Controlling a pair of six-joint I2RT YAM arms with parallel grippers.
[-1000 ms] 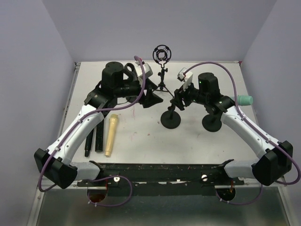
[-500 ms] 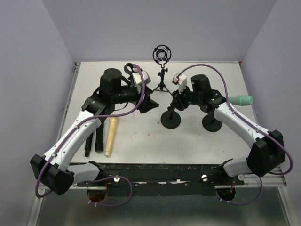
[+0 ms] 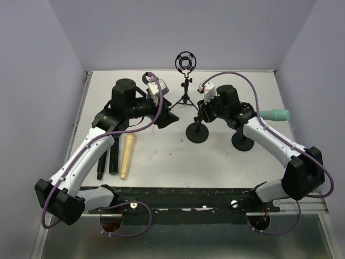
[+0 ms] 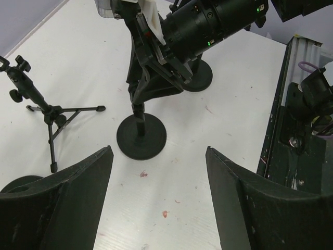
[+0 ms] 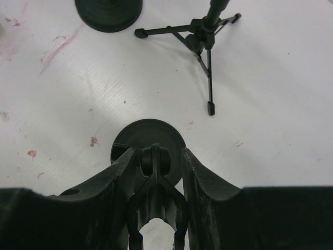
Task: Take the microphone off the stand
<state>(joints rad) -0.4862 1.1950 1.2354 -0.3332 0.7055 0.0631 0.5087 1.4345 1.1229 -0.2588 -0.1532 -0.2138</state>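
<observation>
1. Right claw (image 5: 156, 159) was closed on the mic clip (image 5: 155, 179) atop the round-base stand (image 3: 198, 133), one finger pressed against each side of the clip's neck. Its arm reached in from the right, elbow bent, wrist aimed at the table's middle.
2. Left claw (image 4: 158, 151) hung with its jaws wide apart, holding nothing. Its arm stretched from the near left toward the centre, and the claw sat just left of the stand, apart from it.
3. Both arms worked over a white table (image 3: 161, 167).
4. A tripod stand (image 3: 186, 98) stood behind the two claws at the far edge, with a ring-shaped shock mount (image 3: 186, 61) on top.
5. A second round base (image 3: 242, 141) sat to the right of the gripped stand, partly under the right arm.
6. A teal microphone (image 3: 275, 114) lay level beyond the right forearm, near the table's right edge. Whether a stand held it could not be told. A cream microphone (image 3: 127, 154) lay flat on the table at the left, beside two black bars (image 3: 114, 156).
7. A white camera housing (image 3: 206, 86) on the right wrist bore a red mark too small to read.
8. Only the top view showed the microphones. Only the right wrist view showed the clip's fork, with white table visible between its prongs. Only the left wrist view showed the right claw from the front, with green lights (image 4: 257, 8) on its arm.
</observation>
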